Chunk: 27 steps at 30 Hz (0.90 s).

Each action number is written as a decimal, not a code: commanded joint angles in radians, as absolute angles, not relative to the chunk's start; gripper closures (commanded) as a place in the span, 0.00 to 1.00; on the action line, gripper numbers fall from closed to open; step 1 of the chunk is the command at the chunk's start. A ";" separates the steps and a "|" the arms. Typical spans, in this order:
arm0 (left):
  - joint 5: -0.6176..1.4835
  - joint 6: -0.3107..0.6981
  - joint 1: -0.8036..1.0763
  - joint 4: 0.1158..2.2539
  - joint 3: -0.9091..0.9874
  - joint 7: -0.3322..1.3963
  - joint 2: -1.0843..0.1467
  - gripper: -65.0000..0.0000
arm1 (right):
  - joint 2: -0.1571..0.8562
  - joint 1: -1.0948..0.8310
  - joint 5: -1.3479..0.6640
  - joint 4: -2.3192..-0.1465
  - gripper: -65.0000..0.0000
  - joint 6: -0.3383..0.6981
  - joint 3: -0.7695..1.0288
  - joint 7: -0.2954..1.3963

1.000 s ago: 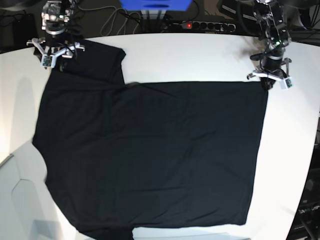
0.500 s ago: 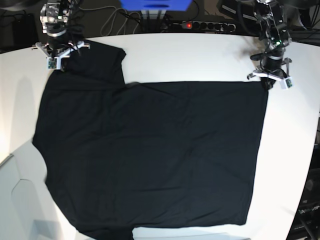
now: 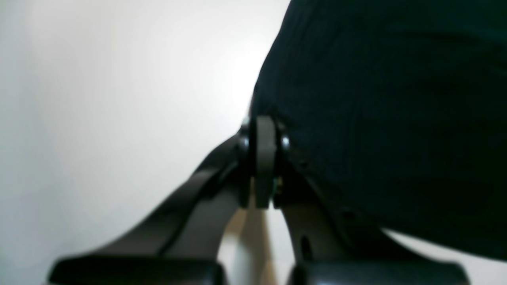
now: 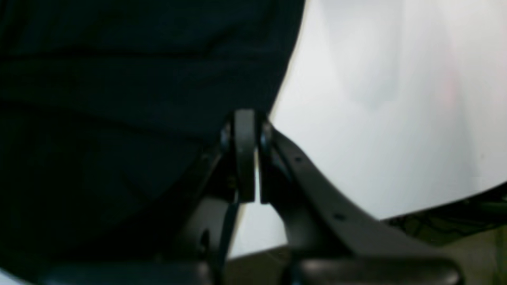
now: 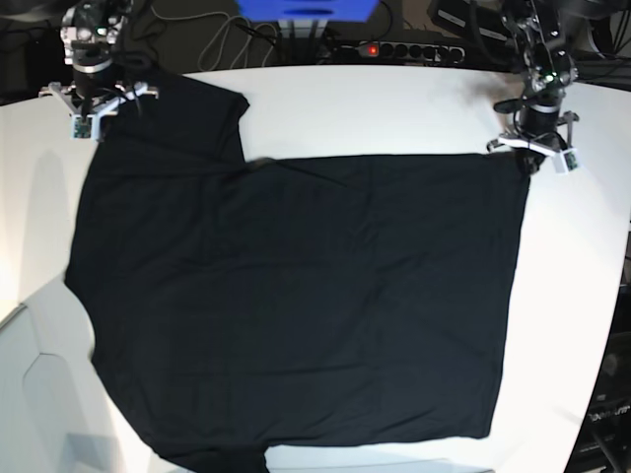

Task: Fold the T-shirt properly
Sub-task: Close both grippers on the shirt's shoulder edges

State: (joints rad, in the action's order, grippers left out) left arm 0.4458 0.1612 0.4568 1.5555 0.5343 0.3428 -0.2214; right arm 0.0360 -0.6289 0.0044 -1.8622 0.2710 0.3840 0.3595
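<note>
One far corner of the T-shirt (image 5: 296, 296) sits pinched in the closed left gripper (image 5: 533, 161), and the right gripper (image 5: 91, 110) is empty.

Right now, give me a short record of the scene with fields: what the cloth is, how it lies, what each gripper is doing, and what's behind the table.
item: black T-shirt
lay: spread flat on the white table, one sleeve at the far corner
left gripper: shut on the T-shirt's far corner, at the table's edge side
right gripper: shut and empty above the sleeve corner
fold state: no fold made yet
background: power strip with a red light and a blue box behind the table
</note>
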 commanded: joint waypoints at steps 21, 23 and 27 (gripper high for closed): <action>0.449 0.159 0.453 1.570 0.541 0.318 -0.236 1.00 | -0.010 -0.498 0.001 -1.836 0.44 0.453 0.509 0.509; 0.449 0.159 0.453 1.570 0.541 0.318 -0.236 1.00 | -0.010 -0.498 0.001 -1.817 0.44 0.453 0.509 0.509; 0.449 0.159 0.453 1.570 0.541 0.318 -0.236 1.00 | -0.010 -0.498 0.001 -1.797 0.44 0.452 0.509 0.509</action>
